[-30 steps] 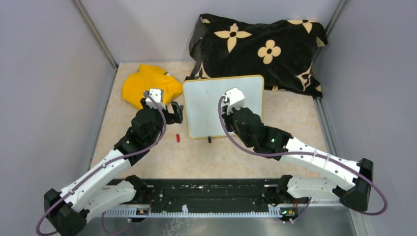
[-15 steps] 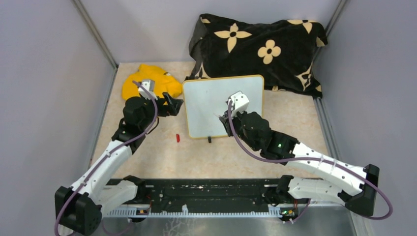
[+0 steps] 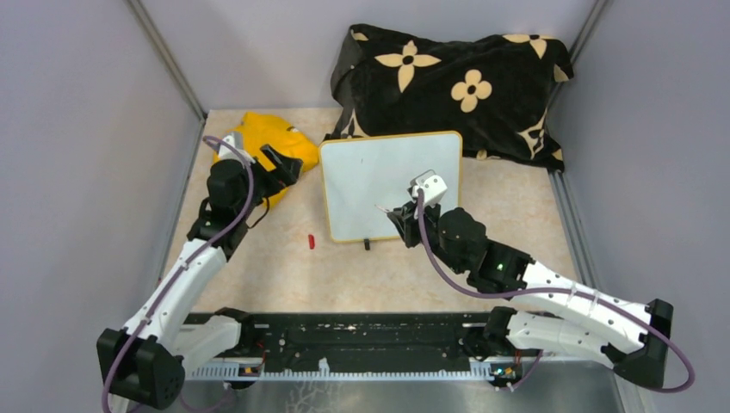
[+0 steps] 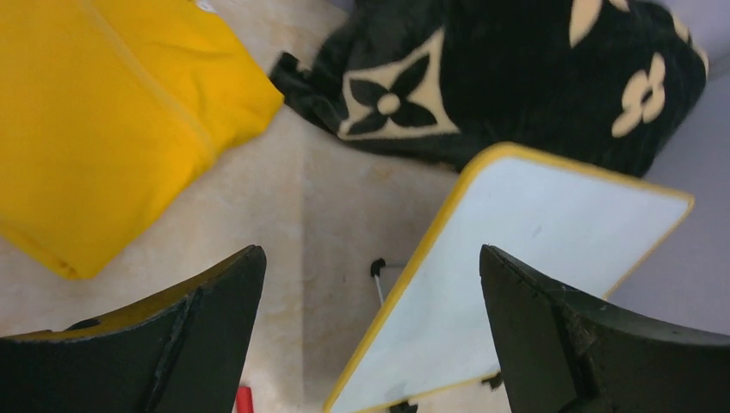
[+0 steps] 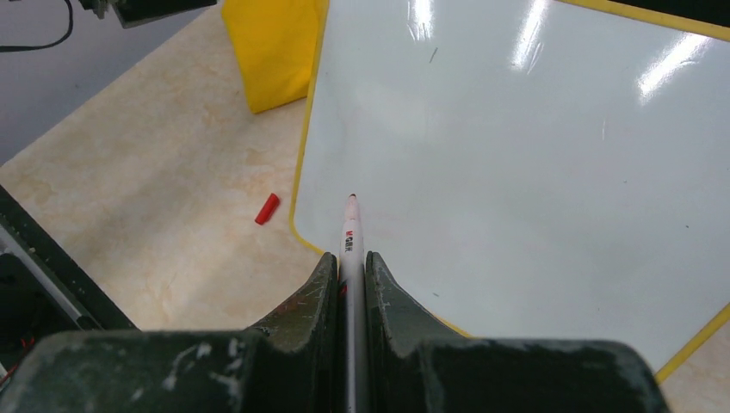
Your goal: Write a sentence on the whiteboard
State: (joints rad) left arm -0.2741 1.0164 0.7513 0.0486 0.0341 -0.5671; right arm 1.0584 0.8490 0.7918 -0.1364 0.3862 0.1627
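Your counter (image 3: 258, 275) is a pale, marbled beige surface boxed in by plain grey walls (image 3: 86, 129) on the left, far and right sides. A black blanket (image 3: 456, 86) with cream flower shapes is heaped at the far right. A yellow cloth (image 3: 254, 129) lies at the far left. The whiteboard (image 3: 379, 176) sits between them near the middle of the counter, its far edge against the blanket and a small black clip foot (image 3: 366, 244) at its near edge. Its face looks plain white with streaks of glare. A small red cap (image 3: 311, 242) lies on the counter just off the board's near left corner. Your left arm reaches up the left side, and the left hand (image 3: 284, 162) hovers over the near right edge of the yellow cloth, just left of the board. Its fingers are spread wide with nothing between them. Your right arm stretches in from the near right, and the right hand (image 3: 400, 217) hangs over the board's near edge. Its fingers are pressed together, pinching a thin marker (image 5: 351, 228) that points far and left over the board's near left area. You cannot tell whether the tip touches the surface.
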